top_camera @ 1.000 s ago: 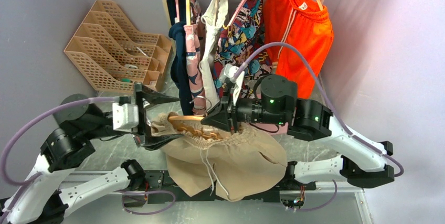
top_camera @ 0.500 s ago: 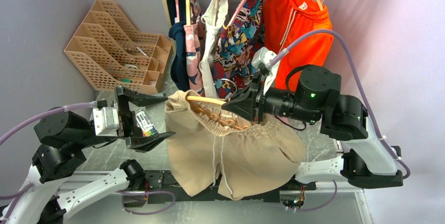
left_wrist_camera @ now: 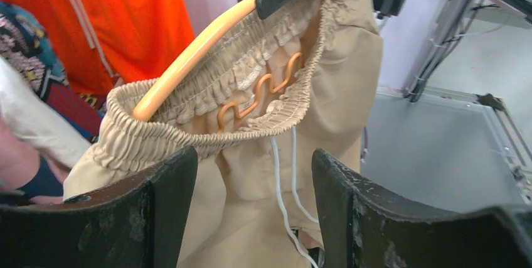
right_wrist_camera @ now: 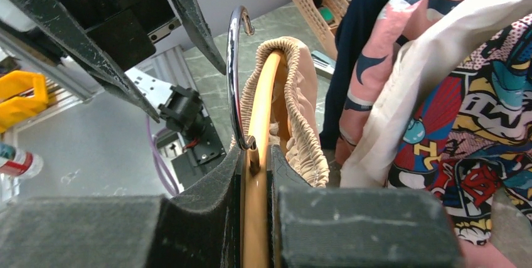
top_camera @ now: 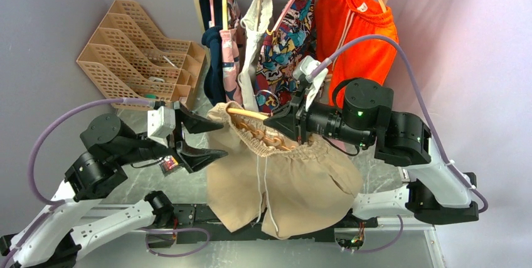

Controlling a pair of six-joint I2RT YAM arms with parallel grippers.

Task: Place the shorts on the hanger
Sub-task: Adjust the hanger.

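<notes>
The beige shorts (top_camera: 282, 180) hang off the table from the pale orange hanger (top_camera: 248, 115), whose arm and wavy bar sit inside the gathered waistband (left_wrist_camera: 251, 73). My right gripper (top_camera: 290, 123) is shut on the hanger (right_wrist_camera: 266, 105) just below its metal hook (right_wrist_camera: 233, 73). My left gripper (top_camera: 221, 139) is open at the left end of the waistband. In the left wrist view its fingers (left_wrist_camera: 169, 205) stand apart in front of the shorts (left_wrist_camera: 251, 205) and the white drawstring (left_wrist_camera: 282, 192), gripping nothing.
Behind the shorts a rail holds several garments: dark and pink ones, a cream-white one (top_camera: 257, 29), a patterned one, and bright orange shorts (top_camera: 357, 36). A beige lattice organiser (top_camera: 141, 54) stands at the back left. A small packet (top_camera: 168, 164) lies under the left gripper.
The right arm lifted the hanger and shorts a little higher and has since shifted slightly left. The left gripper swung back in to the waistband with its jaws narrower.
</notes>
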